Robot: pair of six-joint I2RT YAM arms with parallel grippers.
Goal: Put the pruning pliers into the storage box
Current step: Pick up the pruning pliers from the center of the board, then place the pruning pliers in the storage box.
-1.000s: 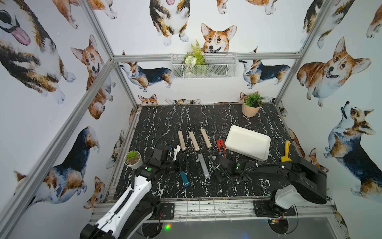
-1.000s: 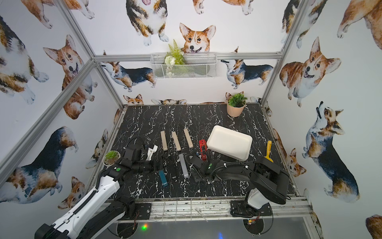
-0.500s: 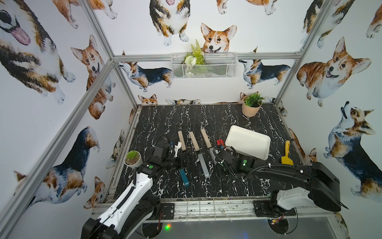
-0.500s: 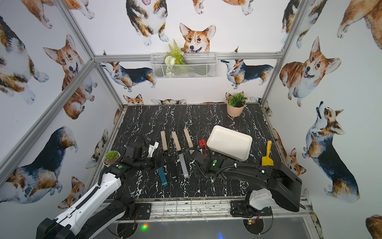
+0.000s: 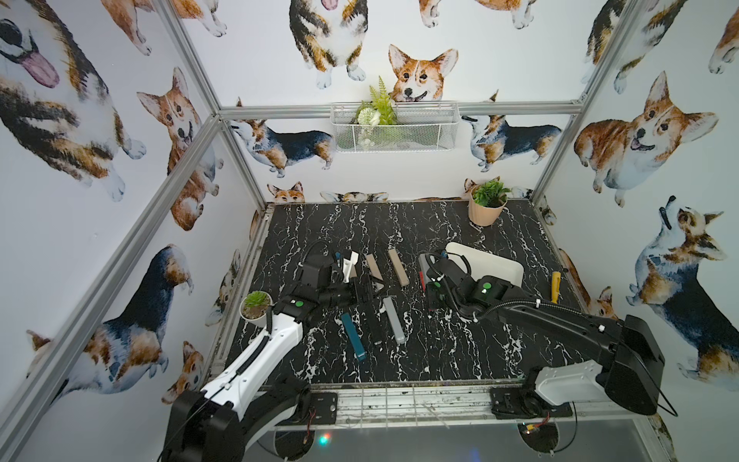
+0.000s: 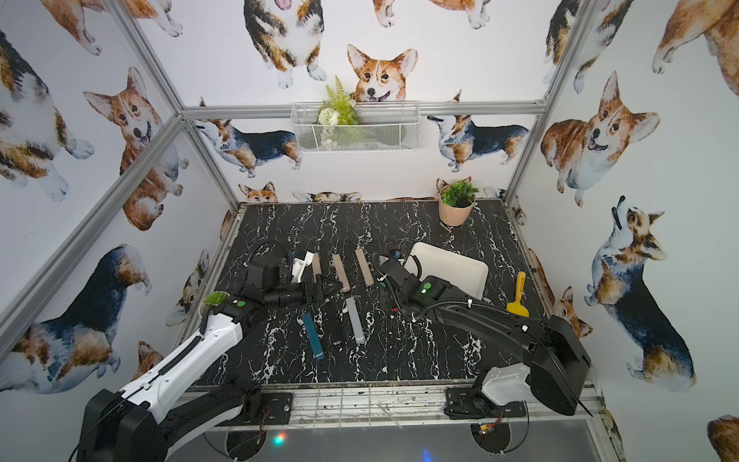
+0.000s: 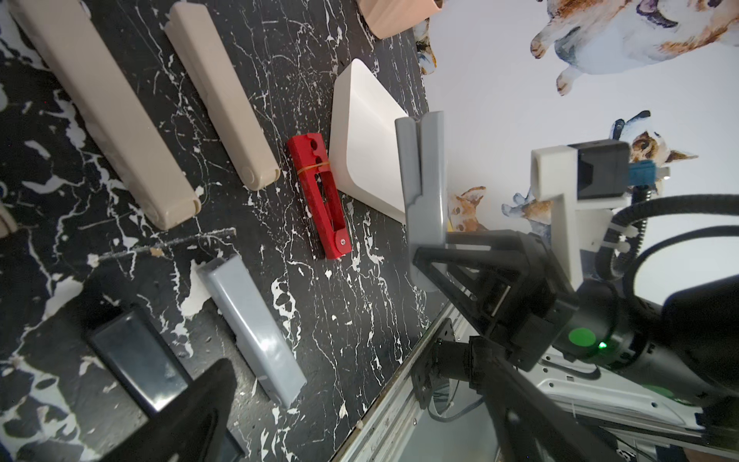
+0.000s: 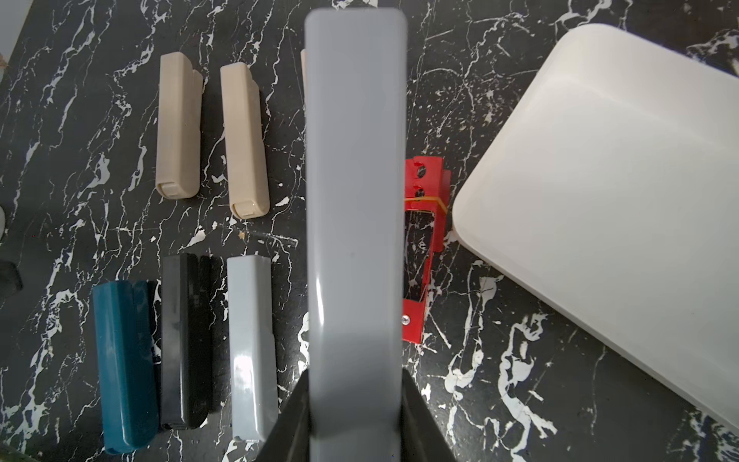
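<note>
While squinting at both top views, can't really call the left gripper [image 5: 370, 289] wide or narrow; sitting left of centre, just behind the far end of the black pliers [image 5: 374, 326]. Easy call on the right gripper [image 7: 430, 256] though: clamped on the grey pruning pliers [image 7: 422, 176], lifted off the black marble table [image 5: 360, 224] right of centre, hanging partly over the red pliers [image 7: 320, 196]. Storage box [image 5: 496, 266] flat on the table at mid-right, left rim just beside the red pliers. Everything else lying on the marble: three beige pliers [image 5: 374, 266] in a row mid-frame, then teal pliers [image 5: 354, 336], black pliers and second grey pliers [image 5: 394, 320] side by side toward the front edge, narrow gaps between. Loads of bare marble from that row up to the back wall, just a potted plant [image 5: 486, 204] in the upper right corner. Yellow scoop [image 5: 555, 282] hugging the right edge, small pot [image 5: 256, 306] by the left edge.
</note>
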